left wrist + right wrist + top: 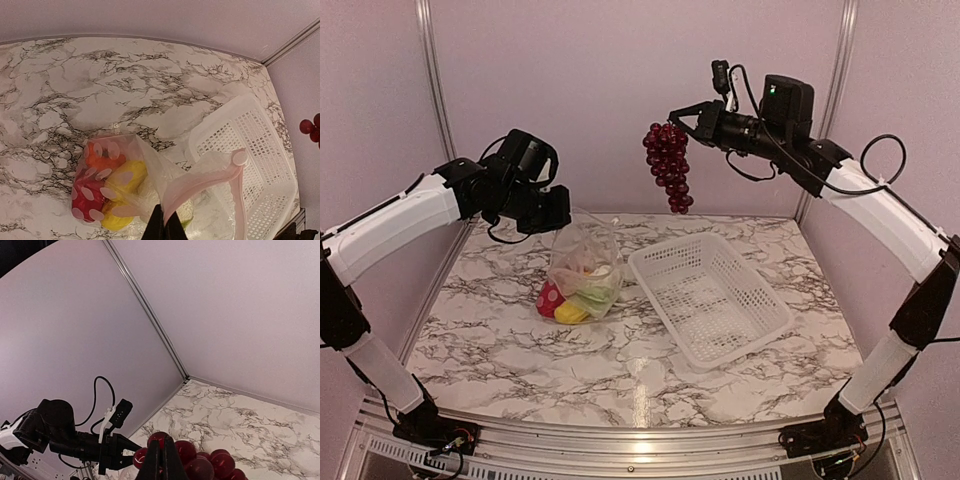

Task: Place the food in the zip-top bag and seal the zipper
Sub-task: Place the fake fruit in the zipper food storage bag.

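Jaws pinched tight on the grape bunch (200, 466).

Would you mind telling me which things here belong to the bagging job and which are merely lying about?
Part of the job: zip-top bag, held by the left gripper; toy food inside it; grape bunch in the right gripper.
Just lying about: white basket; marble table.

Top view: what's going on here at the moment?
The left gripper pinches the mouth of the zip-top bag and holds it up; the bag rests on the table with colourful food pieces inside. The right gripper holds the grape bunch dangling in the air, above and right of the bag. The white basket lies beside the bag.
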Controlling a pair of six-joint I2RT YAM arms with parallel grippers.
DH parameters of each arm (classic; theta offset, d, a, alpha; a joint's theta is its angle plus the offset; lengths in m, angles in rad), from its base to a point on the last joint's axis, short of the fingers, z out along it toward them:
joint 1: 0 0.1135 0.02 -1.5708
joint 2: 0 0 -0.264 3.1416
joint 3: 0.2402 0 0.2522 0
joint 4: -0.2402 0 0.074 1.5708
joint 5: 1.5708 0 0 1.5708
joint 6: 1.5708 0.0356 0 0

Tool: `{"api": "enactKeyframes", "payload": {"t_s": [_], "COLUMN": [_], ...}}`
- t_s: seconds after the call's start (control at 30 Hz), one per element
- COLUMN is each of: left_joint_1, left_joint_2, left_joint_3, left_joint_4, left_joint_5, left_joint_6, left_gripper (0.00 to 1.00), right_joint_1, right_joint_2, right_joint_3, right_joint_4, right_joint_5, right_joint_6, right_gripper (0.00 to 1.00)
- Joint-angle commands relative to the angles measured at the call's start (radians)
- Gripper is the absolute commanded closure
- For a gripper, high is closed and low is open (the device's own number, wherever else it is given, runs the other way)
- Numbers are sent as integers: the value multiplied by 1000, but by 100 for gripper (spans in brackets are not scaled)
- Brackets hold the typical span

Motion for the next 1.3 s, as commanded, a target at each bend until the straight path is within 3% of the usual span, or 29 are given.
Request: {"api": "enactKeyframes", "payload": {"t_s": [0.0, 0.53, 0.9, 1.27], "left_joint_1": [15, 79, 117, 144], "left_joint_2": [5, -26, -57, -79], "left_joint_3": [28, -28, -74, -88], "left_joint_4": [3, 67, 100, 132], "left_joint_5": [12, 114, 185, 196], "left_joint_6": [-16, -94, -144, -171], "left_gripper": [100, 100, 100, 100], "right_joint_1": [36, 141, 191, 193], "right_joint_2": [36, 154, 237, 267], "right_joint_3": [55, 22, 30, -117], "right_joint_4": [169, 488, 578, 573], "right_joint_5": [-90, -164, -193, -225], "right_joint_6": [40, 228, 284, 253], "right_gripper": [100, 100, 100, 100]}}
